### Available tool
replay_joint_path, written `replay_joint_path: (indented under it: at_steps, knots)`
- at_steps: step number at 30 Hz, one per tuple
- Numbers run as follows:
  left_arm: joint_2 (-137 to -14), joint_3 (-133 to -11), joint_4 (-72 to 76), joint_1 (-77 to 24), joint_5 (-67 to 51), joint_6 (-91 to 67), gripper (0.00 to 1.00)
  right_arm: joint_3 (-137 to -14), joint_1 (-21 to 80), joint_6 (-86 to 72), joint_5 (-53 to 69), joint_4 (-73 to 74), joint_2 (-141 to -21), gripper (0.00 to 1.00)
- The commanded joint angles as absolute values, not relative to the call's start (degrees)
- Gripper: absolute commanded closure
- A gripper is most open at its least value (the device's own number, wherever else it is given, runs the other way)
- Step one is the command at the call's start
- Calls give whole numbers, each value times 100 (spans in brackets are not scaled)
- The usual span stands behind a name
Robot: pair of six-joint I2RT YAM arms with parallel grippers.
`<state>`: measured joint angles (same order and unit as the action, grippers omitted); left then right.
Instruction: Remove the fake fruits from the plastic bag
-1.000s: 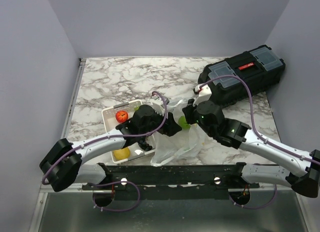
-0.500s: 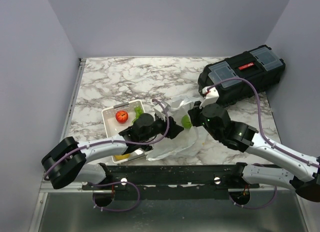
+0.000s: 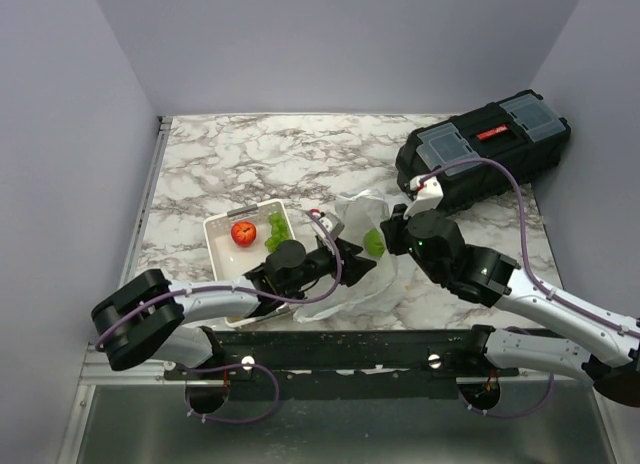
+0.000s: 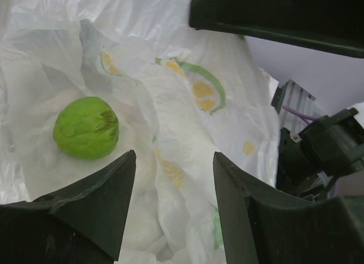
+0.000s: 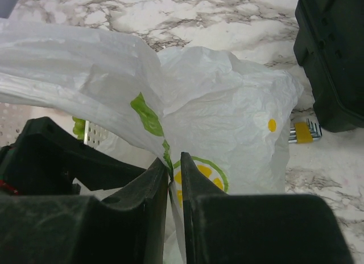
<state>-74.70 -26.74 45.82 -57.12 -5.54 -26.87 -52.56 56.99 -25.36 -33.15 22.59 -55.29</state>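
Observation:
The plastic bag [image 3: 352, 284] lies crumpled at the table's front centre, translucent white with green and yellow prints. My right gripper [image 3: 388, 236] is shut on its upper edge and holds the mouth up; the pinch shows in the right wrist view [image 5: 174, 168]. My left gripper [image 3: 348, 258] is open and empty inside the bag mouth [image 4: 173, 170]. A round green ball [image 4: 86, 127] lies on the bag's inner film, ahead and left of the left fingers; it also shows from above [image 3: 374, 243]. A light-green grape bunch [image 3: 276, 227] sits in the tray. The dark grape bunch is hidden.
A white tray [image 3: 216, 230] left of the bag holds a red apple [image 3: 242, 233]. A black toolbox [image 3: 485, 149] stands at the back right, also in the right wrist view [image 5: 335, 59]. A small yellow-banded metal tool [image 5: 301, 132] lies beside the bag.
My left gripper has pushed rightward into the bag mouth, uncovering the grape bunch in the tray. My right gripper keeps its pinch on the bag edge and has shifted slightly.

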Motion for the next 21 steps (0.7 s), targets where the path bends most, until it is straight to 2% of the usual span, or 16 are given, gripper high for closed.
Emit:
replay_joint_path:
  at_steps: [1,7,14,18,21]
  knots:
    - [-8171,-3140,4954,-5732,-71,-2650,43,-5143,5689,-2668,-3473,2433,-5306,83]
    - [-8985,-3866,4453,-5714,784,-2579,43,-5204,5690,-2690,-3491,2567,-5190,83]
    - [-9509,-4367,4018,-5625,776,-2922,43,-5161,5689,-2735,-3543,2728,-5143,83]
    - [-9797,-4614,3745,-5533,871,-2997,34,-5125,5688,-2759,-3560,2788,-5076,82]
    - [-10094,-4951,3268,-5451,867,-2992,31,-5108,5687,-2770,-3560,2805,-5022,83]
